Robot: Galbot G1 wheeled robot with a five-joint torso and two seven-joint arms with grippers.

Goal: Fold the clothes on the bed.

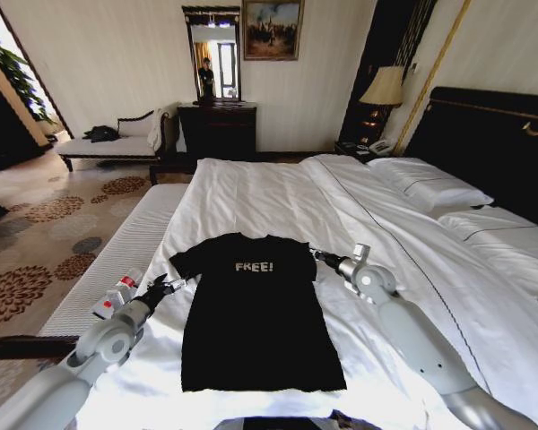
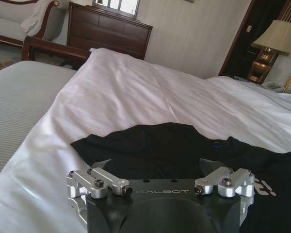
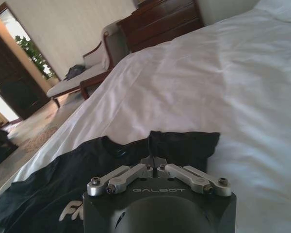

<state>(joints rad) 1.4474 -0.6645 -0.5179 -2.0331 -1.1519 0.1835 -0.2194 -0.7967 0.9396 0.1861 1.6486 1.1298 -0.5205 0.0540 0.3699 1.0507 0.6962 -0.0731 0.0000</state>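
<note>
On the bed [image 1: 278, 197], near its foot edge, the top [image 1: 255, 313] lay flat, the left gripper [image 1: 172, 285] spread wide at one sleeve, the right gripper [image 1: 321, 257] pinching the other.

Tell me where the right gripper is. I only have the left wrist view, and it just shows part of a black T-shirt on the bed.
Observer: The right gripper is at the sleeve of the black T-shirt on the robot's right side, opposite the left gripper at the other sleeve.
Operator: Is the right one open or shut?
Observer: Shut, with its tips against the sleeve fabric.
Operator: Is the shirt folded?
Observer: No. It lies spread flat on the bed, with the "FREE!" lettering facing up.
</note>
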